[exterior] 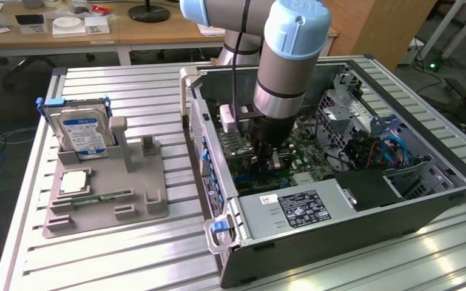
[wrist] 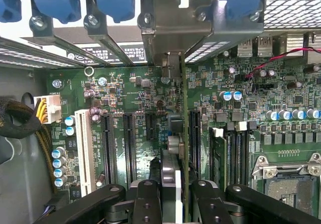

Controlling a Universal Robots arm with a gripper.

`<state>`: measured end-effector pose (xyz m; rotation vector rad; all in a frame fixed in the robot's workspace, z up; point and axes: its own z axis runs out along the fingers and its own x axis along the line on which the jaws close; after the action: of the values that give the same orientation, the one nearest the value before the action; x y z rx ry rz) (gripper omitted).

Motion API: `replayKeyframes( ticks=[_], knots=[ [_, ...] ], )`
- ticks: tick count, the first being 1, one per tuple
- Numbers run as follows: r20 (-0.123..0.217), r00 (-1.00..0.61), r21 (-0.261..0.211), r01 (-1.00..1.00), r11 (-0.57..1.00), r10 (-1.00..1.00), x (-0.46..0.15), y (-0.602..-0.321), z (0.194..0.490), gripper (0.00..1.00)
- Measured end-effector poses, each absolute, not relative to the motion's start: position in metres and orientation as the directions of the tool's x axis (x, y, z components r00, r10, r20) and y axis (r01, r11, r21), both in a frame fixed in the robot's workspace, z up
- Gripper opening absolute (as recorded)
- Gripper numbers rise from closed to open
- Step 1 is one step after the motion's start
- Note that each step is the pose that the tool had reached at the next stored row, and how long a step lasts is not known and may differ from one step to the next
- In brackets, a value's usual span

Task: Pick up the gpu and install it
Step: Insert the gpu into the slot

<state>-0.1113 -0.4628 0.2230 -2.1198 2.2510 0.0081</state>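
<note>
Claw (wrist: 173,196) clamped on gpu (wrist: 183,133) top edge, card upright over motherboard (wrist: 125,93) slot at six o'clock; stiff, light, probably fragile.

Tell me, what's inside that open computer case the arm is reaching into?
Inside the computer case: a green motherboard, slots, cables and a power supply. The claw holds the gpu edge-on above a slot. The arm covers part of the board.
</note>
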Motion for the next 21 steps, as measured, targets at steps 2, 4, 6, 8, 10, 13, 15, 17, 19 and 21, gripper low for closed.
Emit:
replayKeyframes(
  ticks=[2, 4, 6, 8, 10, 13, 15, 17, 19, 21],
  knots=[
    [-0.040, -0.059, -0.030, -0.998, 0.061, -0.997, -0.1114, -0.4628, 0.2228, 0.28],
    [-0.040, -0.059, -0.030, -0.998, 0.061, -0.997, -0.1113, -0.4629, 0.2228, 0.28],
    [-0.040, -0.059, -0.030, -0.998, 0.061, -0.997, -0.1114, -0.4628, 0.2228, 0.28],
    [-0.040, -0.059, -0.030, -0.998, 0.061, -0.997, -0.1114, -0.4629, 0.2227, 0.28],
    [-0.039, -0.059, -0.030, -0.998, 0.061, -0.997, -0.1119, -0.4629, 0.2223, 0.28],
    [-0.039, -0.059, -0.030, -0.998, 0.060, -0.997, -0.1122, -0.4629, 0.2219, 0.28],
    [-0.039, -0.059, -0.030, -0.998, 0.060, -0.997, -0.1123, -0.4629, 0.2214, 0.28],
    [-0.039, -0.059, -0.030, -0.998, 0.060, -0.997, -0.1123, -0.4629, 0.2201, 0.28],
    [-0.039, -0.059, -0.030, -0.998, 0.061, -0.997, -0.1123, -0.4629, 0.2186, 0.28],
    [-0.039, -0.059, -0.030, -0.998, 0.061, -0.997, -0.1124, -0.4629, 0.2181, 0.28]
  ],
)
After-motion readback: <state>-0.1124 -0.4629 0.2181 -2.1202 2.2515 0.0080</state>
